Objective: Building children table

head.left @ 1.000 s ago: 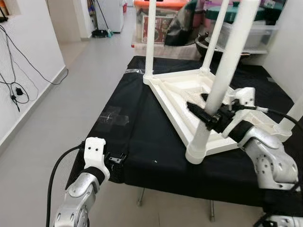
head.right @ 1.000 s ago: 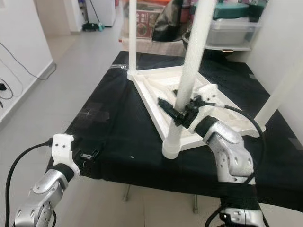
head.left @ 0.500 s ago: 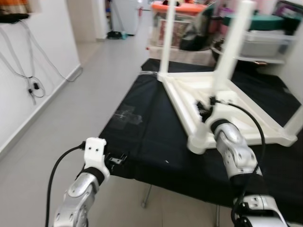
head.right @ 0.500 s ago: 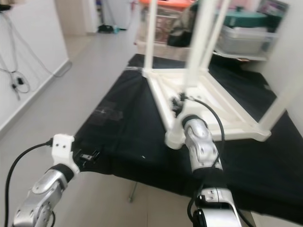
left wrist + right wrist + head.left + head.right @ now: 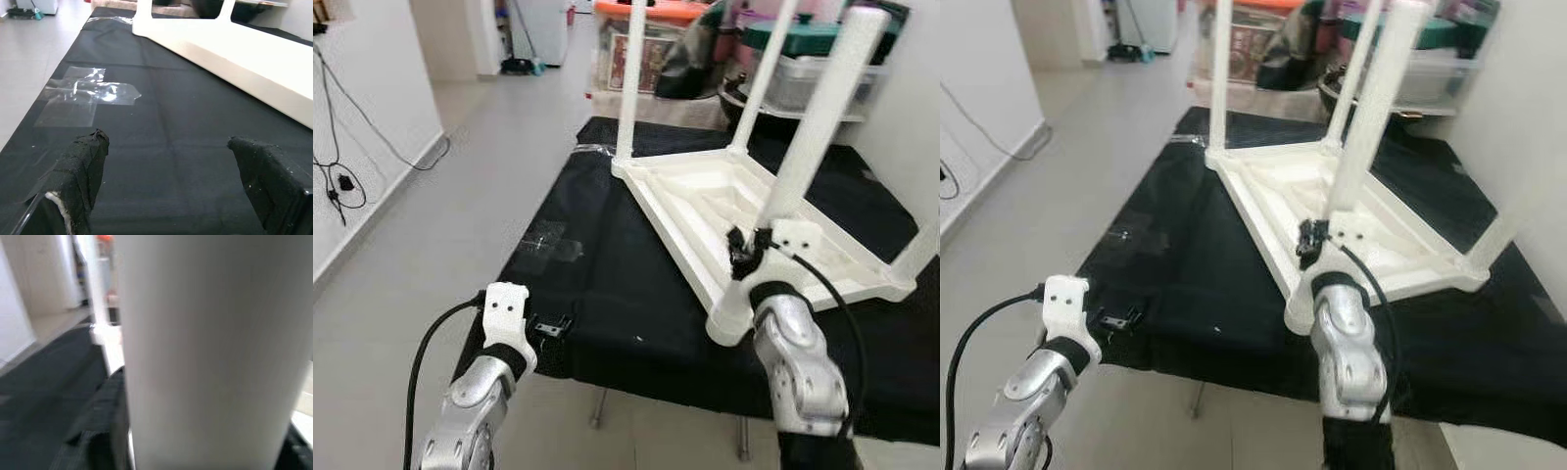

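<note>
Currently my right gripper (image 5: 741,257) holds its jaws around the upturned table's near leg (image 5: 803,162); left gripper (image 5: 176,181) jaws wide above the bench (image 5: 597,284).

Black-cloth-covered bench (image 5: 607,264) carries the upturned white children table (image 5: 734,211), legs up, resting on its top. Clear tape patch (image 5: 83,95) sticks to the cloth just ahead of the left gripper's fingers (image 5: 83,166).

Clear tape patch (image 5: 88,93) on black cloth (image 5: 607,264); storage bins (image 5: 803,59) behind, wall cables (image 5: 337,176).
</note>
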